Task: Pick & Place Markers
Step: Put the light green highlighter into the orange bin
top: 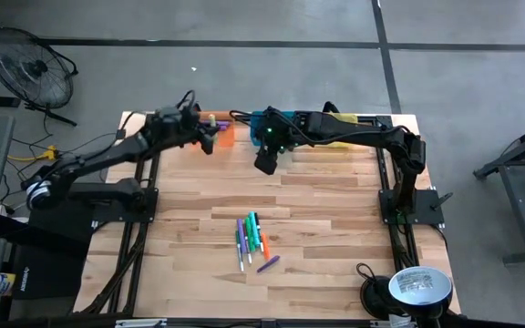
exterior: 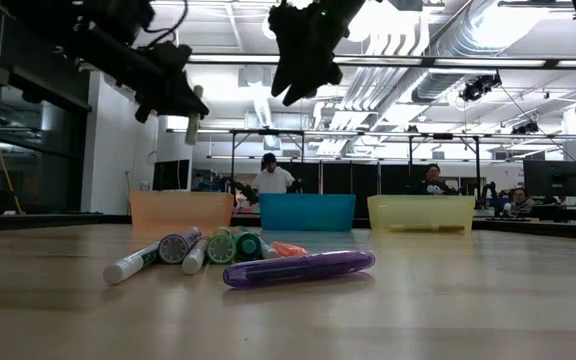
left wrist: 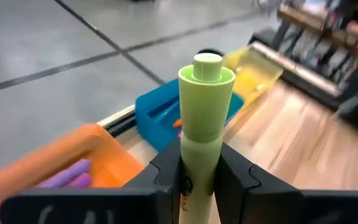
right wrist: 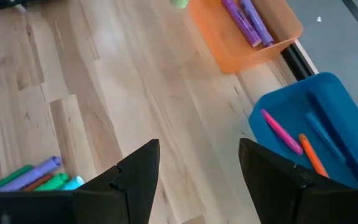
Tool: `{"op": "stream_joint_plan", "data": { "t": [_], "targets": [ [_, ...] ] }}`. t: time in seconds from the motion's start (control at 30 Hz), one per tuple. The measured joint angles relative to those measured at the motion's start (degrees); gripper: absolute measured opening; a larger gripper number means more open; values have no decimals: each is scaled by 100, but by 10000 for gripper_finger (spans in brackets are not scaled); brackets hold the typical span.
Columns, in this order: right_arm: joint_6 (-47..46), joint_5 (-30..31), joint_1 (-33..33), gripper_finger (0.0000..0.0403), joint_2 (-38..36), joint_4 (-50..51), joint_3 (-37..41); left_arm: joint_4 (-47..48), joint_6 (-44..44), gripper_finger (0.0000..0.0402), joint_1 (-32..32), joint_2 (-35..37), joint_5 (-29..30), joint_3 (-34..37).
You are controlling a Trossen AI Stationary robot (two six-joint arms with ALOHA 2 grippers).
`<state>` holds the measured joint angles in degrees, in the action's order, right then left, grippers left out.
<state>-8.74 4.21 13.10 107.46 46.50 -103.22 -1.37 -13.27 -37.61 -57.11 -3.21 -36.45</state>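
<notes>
On my far left, the left gripper is clamped on a light green marker, held up in the air near the back edge of the table, just beside the orange bin. From the wrist view I read the marker as gripped low on its barrel with the cap end sticking well past the fingers, so I'd judge the drop as the step in hand. To do it well I want the whole marker over a bin's opening before I let go, not just the fingertips; the long free end could catch a rim and tip out onto the table. The orange bin already holds purple markers, so I would first settle which bin the green one goes to. Next along the back edge is the blue bin, with a pink and an orange marker inside, then the yellow bin. The right gripper hangs in the air in front of the blue bin, fingers spread wide and empty. The remaining markers lie clustered toward the front of the table, well apart from both grippers.
</notes>
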Motion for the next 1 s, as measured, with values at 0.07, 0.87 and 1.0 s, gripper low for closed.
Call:
{"op": "stream_joint_plan", "data": {
  "t": [0.07,0.87,1.0],
  "targets": [
    [-116,2,0,208,0,0,0,344,446,56,-208,-285,-289,-319],
    [-1248,539,-52,209,1,-42,0,2924,4995,56,-889,-3063,541,-2491],
    [-1250,697,-162,209,2,-42,0,3041,5329,56,-891,-3436,775,-2652]
  ]
}}
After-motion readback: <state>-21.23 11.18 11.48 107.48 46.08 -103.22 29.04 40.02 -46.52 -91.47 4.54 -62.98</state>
